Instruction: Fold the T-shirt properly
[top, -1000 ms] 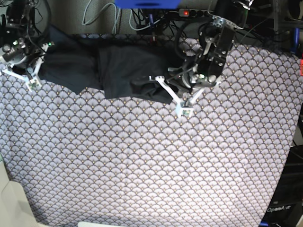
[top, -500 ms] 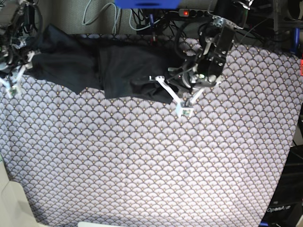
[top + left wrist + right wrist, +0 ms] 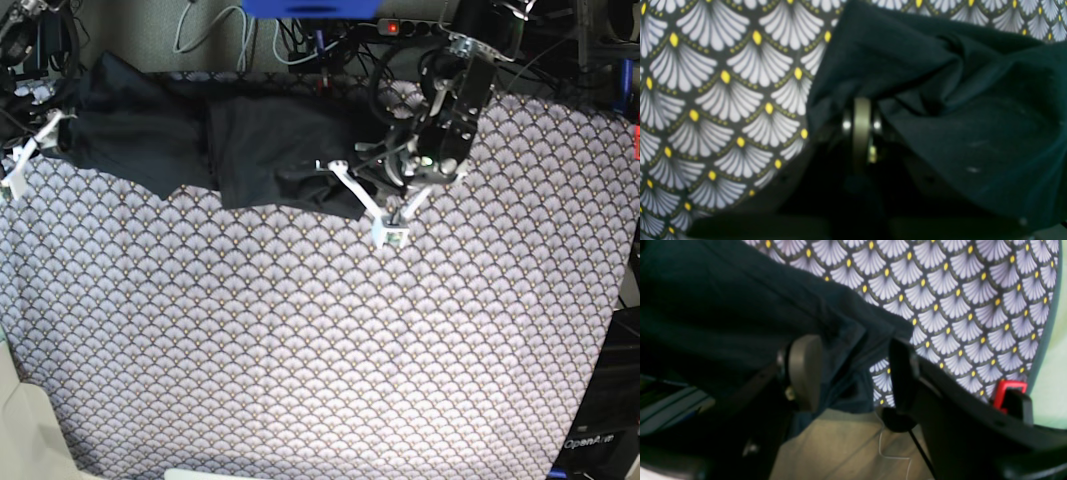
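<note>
One T-shirt [image 3: 230,145] lies at the upper left of the base view, on one tablecloth [image 3: 320,340]. Two grippers show: one [image 3: 385,215] at upper centre, one [image 3: 25,150] at far left.

The near and middle stretch of the tablecloth [image 3: 320,350] lies bare from left edge to right edge, so a gripper could sweep across it freely. Along the far edge the T-shirt [image 3: 220,140] spreads in a dark band from the far-left corner to about the middle. The left gripper [image 3: 385,215] and its arm stand at the shirt's right end, blocking that approach. The right gripper [image 3: 25,150] hangs at the far-left corner, jaws parted above the cloth there. To the far right the cloth surface is bare.
</note>
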